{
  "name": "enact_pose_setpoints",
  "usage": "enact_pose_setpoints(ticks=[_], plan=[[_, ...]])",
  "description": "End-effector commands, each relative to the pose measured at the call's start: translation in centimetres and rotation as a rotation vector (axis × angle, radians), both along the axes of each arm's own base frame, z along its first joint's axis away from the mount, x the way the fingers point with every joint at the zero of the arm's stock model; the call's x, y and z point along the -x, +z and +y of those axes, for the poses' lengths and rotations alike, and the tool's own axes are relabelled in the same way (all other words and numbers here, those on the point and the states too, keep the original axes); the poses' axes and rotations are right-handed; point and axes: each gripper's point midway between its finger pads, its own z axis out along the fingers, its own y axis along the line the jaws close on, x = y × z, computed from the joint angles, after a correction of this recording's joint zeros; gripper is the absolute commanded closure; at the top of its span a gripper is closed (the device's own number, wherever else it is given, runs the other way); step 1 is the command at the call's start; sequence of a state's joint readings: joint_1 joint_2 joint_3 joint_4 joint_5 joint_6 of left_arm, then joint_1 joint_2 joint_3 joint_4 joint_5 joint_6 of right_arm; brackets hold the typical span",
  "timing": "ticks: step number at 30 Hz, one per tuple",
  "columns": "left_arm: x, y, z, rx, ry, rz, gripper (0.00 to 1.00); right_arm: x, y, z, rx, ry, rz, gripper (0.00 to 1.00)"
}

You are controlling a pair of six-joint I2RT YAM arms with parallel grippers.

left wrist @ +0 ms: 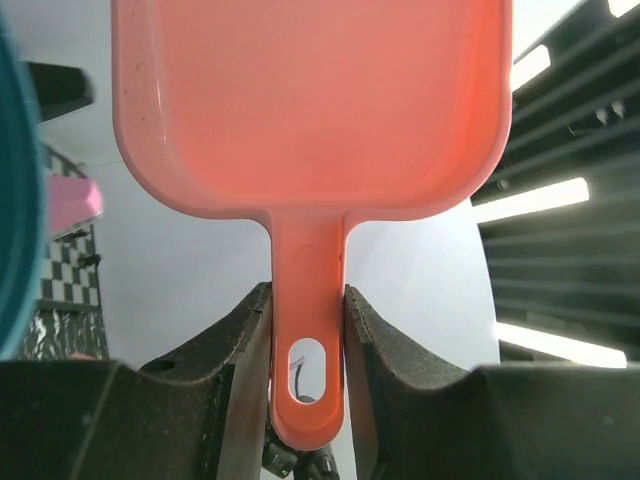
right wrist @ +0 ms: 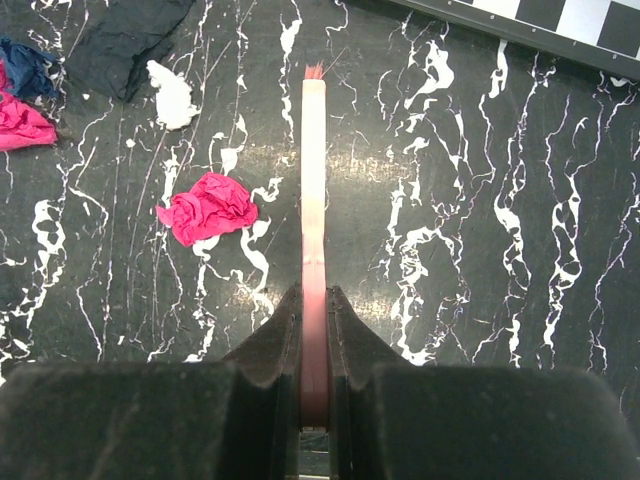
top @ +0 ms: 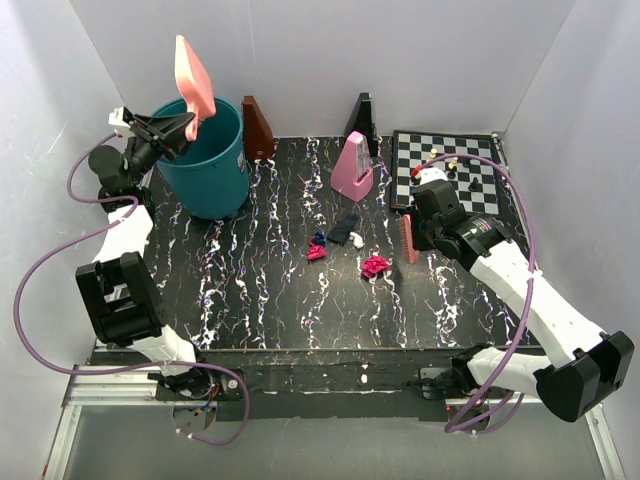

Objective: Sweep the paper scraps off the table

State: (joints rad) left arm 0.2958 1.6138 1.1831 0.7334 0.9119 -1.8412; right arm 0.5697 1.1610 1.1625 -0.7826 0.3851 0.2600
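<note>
The left claw (left wrist: 307, 310) is closed partway on the handle of the pink dustpan (left wrist: 310, 100), with one finger pressed against each side. It holds the pan upright, blade end up, above the rim of the teal bin (top: 210, 165). The bin stands at the far left corner of the table (top: 250, 300).

The right claw (right wrist: 314, 310) is almost fully closed, pinching a thin pink brush (right wrist: 314, 180) between its fingers. In the wrist view the brush appears edge-on and points away from the claw. It is over the table, just in front of the chessboard (top: 450, 170). Whether it touches the surface cannot be told.

The scraps (top: 375, 265) lie on the table near its middle, all to the left of the brush. A magenta wad (right wrist: 207, 207) is nearest, just beside the brush but apart from it. Farther left and back, four more are bunched close together: a white wad (right wrist: 172, 95), a larger dark piece (right wrist: 125, 45), a blue wad (right wrist: 25, 65) and a second magenta one (right wrist: 20, 120).

A pink metronome (top: 352, 168) stands beyond this bunch. A brown one (top: 257, 128) and a black one (top: 361, 120) stand by the back wall.
</note>
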Motion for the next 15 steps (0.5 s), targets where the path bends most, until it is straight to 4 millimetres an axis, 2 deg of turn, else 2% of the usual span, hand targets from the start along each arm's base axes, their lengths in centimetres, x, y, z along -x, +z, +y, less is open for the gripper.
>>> enact_pose_setpoints(ticks=[1,6,9,12,13,15], plan=[[3.3,5.8,-0.1,0.123,-0.05,-0.181,1.0,-0.9,2.0,1.5,-0.106,-0.009,-0.052,0.99],[5.0,7.1,-1.2,0.035,-0.068,-0.25,1.0,-1.1,3.9,3.6,-0.269,-0.08,-0.025,0.99],[6.3,7.0,-3.2,-0.13,-0.069,-0.271,1.0,-1.7,5.7,5.5,-0.377,-0.114,0.004,0.99],[8.0,6.2,-5.9,-0.353,-0.053,-0.28,1.0,-2.1,7.5,9.1,-0.511,-0.031,0.058,0.99],[8.7,6.3,-6.3,-0.434,-0.023,-0.292,1.0,-2.4,7.5,10.4,-0.545,-0.009,0.087,0.99],[9.9,5.1,-7.0,-0.622,0.045,-0.29,1.0,-2.9,8.1,12.7,-0.617,0.042,0.127,0.99]])
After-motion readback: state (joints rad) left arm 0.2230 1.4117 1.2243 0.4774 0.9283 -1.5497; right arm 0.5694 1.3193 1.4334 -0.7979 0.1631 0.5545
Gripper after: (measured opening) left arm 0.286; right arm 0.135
